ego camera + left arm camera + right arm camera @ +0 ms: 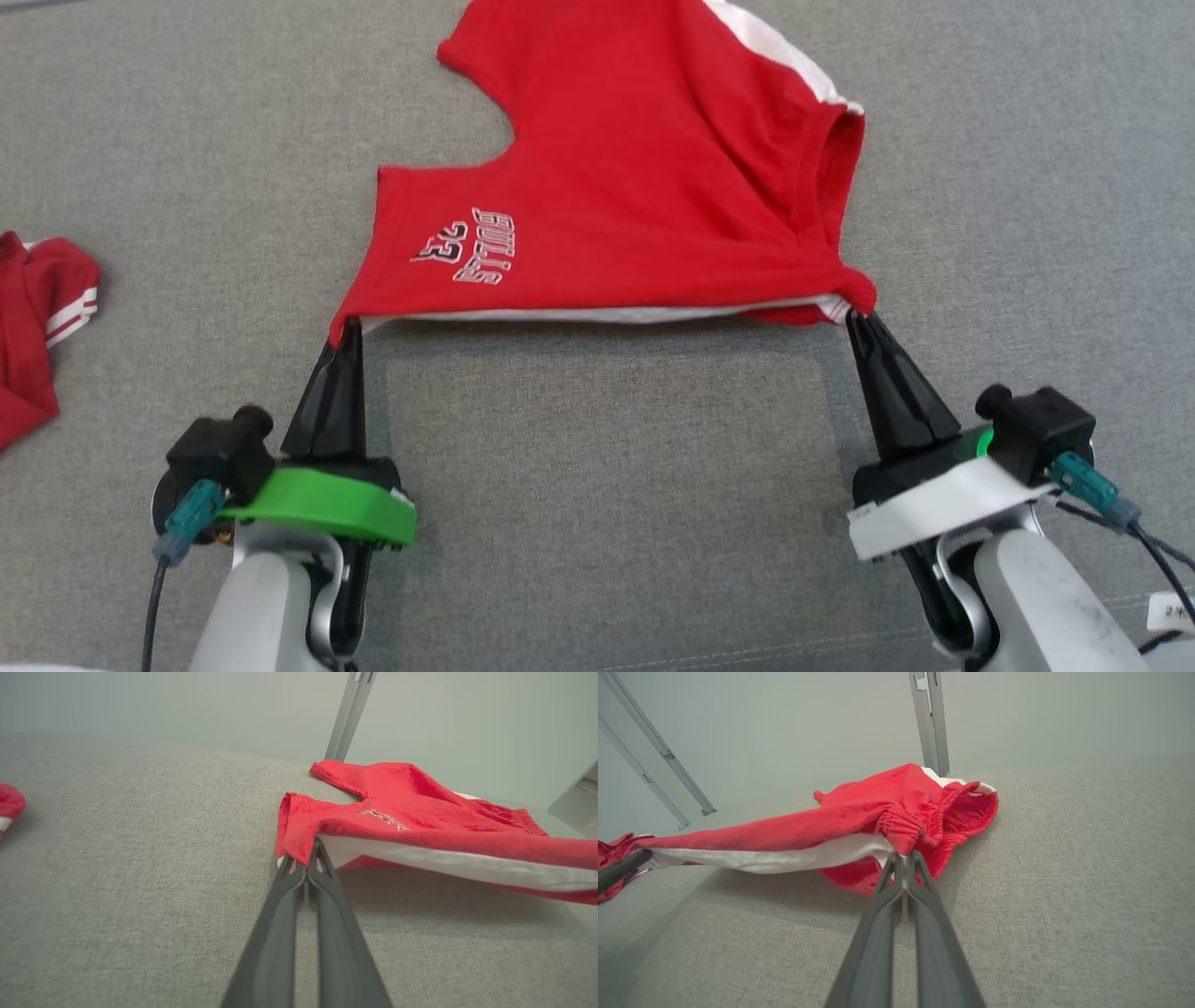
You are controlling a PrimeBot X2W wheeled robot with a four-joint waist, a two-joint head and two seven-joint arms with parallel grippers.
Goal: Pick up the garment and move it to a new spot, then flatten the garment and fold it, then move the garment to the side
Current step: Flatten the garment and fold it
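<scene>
Garment, red with white stripe, near edge taut between both jaws, tight on its corners

Red garment with white side stripe, grey fabric surface

This looks like a robotics lab or test cell. The work surface is a wide flat bench covered from side to side in grey woven cloth. Behind it stands a plain, evenly lit, pale grey-green wall. A straight silver aluminium frame post rises at the far edge of the bench, and two slanted silver metal struts with small brackets cross the wall. On the cloth lie a red cloth garment with white side stripes and printed lettering and, well apart at the left, a second crumpled red-and-white garment.
</scene>
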